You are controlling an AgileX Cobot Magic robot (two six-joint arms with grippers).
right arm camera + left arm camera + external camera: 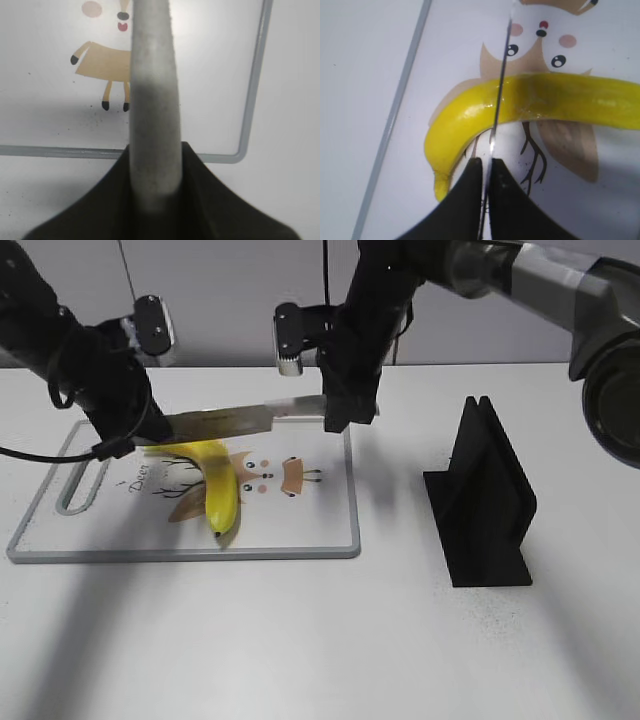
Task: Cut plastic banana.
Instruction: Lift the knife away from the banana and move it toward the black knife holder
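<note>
My left gripper pinches the knife blade's tip end between its closed fingers, and the thin edge of the knife runs straight across the plastic banana, a little in from the stem end. From this view the edge looks to be touching the peel or just above it; I cannot tell which.

My right gripper clamps the grey knife handle, so both of my arms carry the one tool.

To cut well, I judge both ends should press down level and together, keeping the blade square to the fruit. The glossy curve may roll or slide under the edge.

The banana lies on the white cutting board over its deer print. Further right, well apart, stands the empty black knife stand on the table.
</note>
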